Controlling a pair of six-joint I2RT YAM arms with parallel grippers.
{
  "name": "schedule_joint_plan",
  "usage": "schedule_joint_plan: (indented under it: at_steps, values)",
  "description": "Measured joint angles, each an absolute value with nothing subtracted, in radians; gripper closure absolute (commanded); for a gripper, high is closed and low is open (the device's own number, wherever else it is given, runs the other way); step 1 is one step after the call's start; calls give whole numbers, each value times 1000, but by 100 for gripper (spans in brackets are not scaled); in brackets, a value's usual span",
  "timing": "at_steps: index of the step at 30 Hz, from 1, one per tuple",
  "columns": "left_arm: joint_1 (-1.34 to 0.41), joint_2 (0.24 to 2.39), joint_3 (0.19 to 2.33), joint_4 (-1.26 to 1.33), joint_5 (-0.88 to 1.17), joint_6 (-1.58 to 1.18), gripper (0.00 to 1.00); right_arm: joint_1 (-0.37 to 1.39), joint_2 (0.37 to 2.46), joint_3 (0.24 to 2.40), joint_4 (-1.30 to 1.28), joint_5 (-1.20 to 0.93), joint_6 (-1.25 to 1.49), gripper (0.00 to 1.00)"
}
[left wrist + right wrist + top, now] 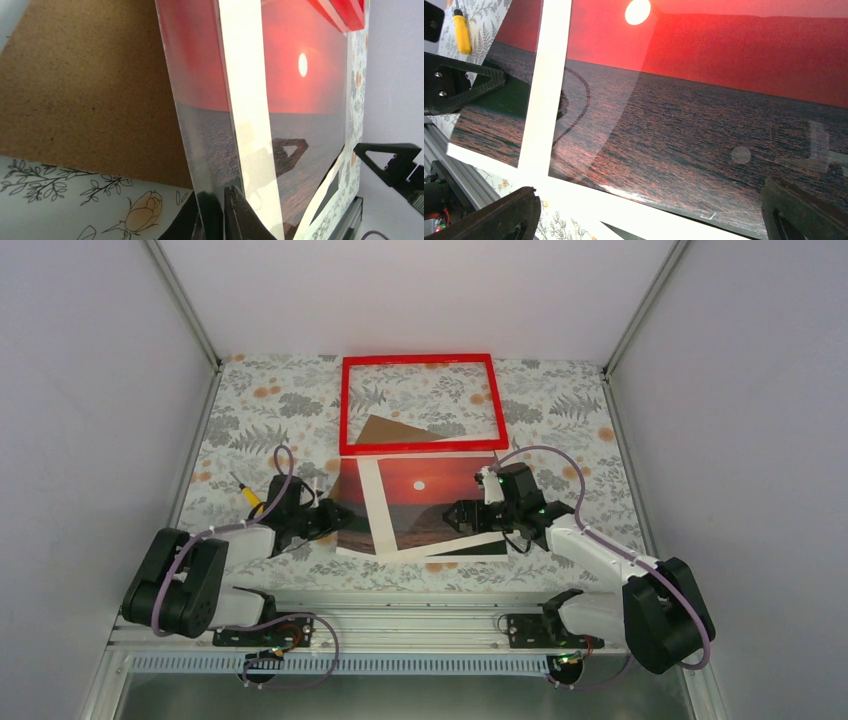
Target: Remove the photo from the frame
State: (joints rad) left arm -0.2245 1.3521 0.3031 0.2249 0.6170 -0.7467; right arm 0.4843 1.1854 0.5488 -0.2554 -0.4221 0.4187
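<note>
Light, thin and glossy, the photo [440, 495] is judged floppy and easily creased, so it is best pinched at an edge. It is found mid-picture on the desk [560, 410], just below the frame [420, 361], which is seen empty. Its left edge is pinched by the left fingers [242, 220], while the right fingers [499, 217] are spread wide over its right side.

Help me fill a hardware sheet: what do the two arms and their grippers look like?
Both the left arm and right arm have white links, bulky black joint housings and a looping mauve cable. The left gripper and right gripper are black; their fingers are flat, triangular plates. Green lights glow at the right wrist.
</note>
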Motion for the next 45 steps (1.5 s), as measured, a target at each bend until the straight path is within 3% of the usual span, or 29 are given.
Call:
schedule_joint_plan:
  at_steps: [3, 15, 34, 45]
  values:
    - [-224, 1322, 303, 204, 601, -736, 97, 484, 1185, 549, -254, -426, 419, 0]
    - [-225, 1171, 355, -40, 498, -681, 98, 484, 1184, 545, -255, -426, 419, 0]
    - [-225, 824, 678, -717, 143, -641, 98, 484, 1158, 543, -247, -443, 412, 0]
    - [-225, 794, 1016, -962, -43, -628, 98, 484, 1147, 543, -248, -458, 411, 0]
